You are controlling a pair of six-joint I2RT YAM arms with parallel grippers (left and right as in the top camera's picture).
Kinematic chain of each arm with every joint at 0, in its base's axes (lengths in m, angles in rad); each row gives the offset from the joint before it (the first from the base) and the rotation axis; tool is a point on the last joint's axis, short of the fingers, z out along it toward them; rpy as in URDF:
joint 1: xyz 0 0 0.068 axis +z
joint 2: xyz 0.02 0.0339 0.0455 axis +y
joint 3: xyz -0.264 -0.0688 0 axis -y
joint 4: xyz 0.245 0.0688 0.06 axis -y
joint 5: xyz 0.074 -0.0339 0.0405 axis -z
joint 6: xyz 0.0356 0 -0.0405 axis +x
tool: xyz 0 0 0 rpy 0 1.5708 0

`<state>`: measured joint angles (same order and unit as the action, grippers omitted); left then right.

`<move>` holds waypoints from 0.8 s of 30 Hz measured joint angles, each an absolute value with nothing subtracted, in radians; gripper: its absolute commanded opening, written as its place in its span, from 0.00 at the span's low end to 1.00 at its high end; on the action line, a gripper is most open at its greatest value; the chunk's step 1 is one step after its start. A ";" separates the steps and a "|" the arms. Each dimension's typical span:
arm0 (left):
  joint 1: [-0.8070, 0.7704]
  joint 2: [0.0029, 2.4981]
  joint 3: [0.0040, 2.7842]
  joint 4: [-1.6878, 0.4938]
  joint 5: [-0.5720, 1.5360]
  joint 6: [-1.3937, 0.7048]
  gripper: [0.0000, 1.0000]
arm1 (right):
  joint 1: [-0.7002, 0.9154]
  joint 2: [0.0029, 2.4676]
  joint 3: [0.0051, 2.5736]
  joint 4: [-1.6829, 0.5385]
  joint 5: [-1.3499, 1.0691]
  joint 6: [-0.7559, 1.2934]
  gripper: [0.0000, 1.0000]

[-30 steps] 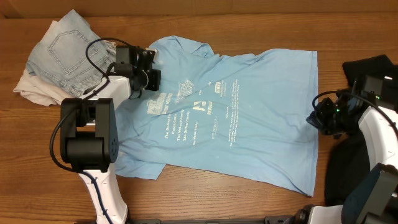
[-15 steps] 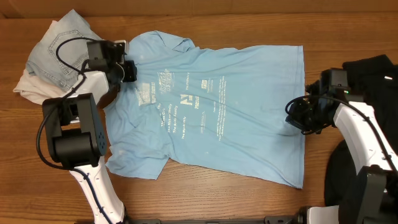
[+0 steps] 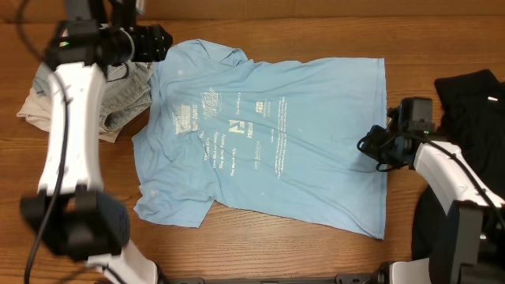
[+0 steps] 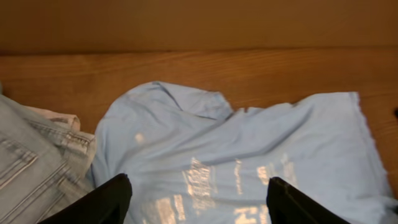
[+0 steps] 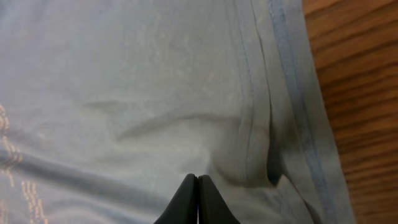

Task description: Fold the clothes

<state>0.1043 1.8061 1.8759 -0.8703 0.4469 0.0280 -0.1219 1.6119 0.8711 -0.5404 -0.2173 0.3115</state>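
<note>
The sky-blue T-shirt (image 3: pixel 260 142) lies spread flat on the wooden table, its white lettering facing up and its collar toward the back left. My left gripper (image 3: pixel 158 41) hangs open above the collar corner; in the left wrist view the gripper (image 4: pixel 198 186) has its fingers wide apart with nothing between them, and the shirt (image 4: pixel 249 143) lies below. My right gripper (image 3: pixel 372 148) is shut at the shirt's right edge. In the right wrist view its tips (image 5: pixel 198 180) meet over puckered cloth (image 5: pixel 124 93) beside the hem seam.
Pale denim shorts (image 3: pixel 126 91) and beige cloth (image 3: pixel 31 106) lie bunched at the back left, partly under the left arm; the shorts (image 4: pixel 31 168) touch the shirt's sleeve. A black garment (image 3: pixel 473 91) lies at the right edge. Bare wood (image 3: pixel 260 237) runs along the front.
The shirt was dragged left, then stopped. My left gripper let go of the shoulder, opened wide and lifted back toward the collar. The right gripper stays shut at the right edge.
</note>
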 measured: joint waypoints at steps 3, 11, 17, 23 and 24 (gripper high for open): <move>0.104 1.715 1.884 -0.958 0.450 0.029 0.79 | -0.122 1.660 0.846 -0.490 -0.183 0.348 0.04; 0.104 1.640 1.885 -1.148 0.453 0.044 0.82 | -0.148 1.731 0.859 -0.382 -0.099 0.461 0.04; 0.104 1.611 1.885 -1.272 0.368 0.067 1.00 | -0.265 1.762 0.918 -0.440 -0.110 0.481 0.19; 0.104 1.598 1.885 -1.377 0.201 0.036 1.00 | -0.340 1.771 1.047 -0.673 -0.208 0.372 0.27; 0.105 1.600 1.885 -1.387 0.173 0.021 1.00 | -0.337 1.764 1.068 -0.701 -0.225 0.361 0.28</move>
<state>0.1047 1.6001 1.8847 -1.3872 0.1734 0.0212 -0.3370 1.7638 1.0679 -0.7010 -0.2249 0.3607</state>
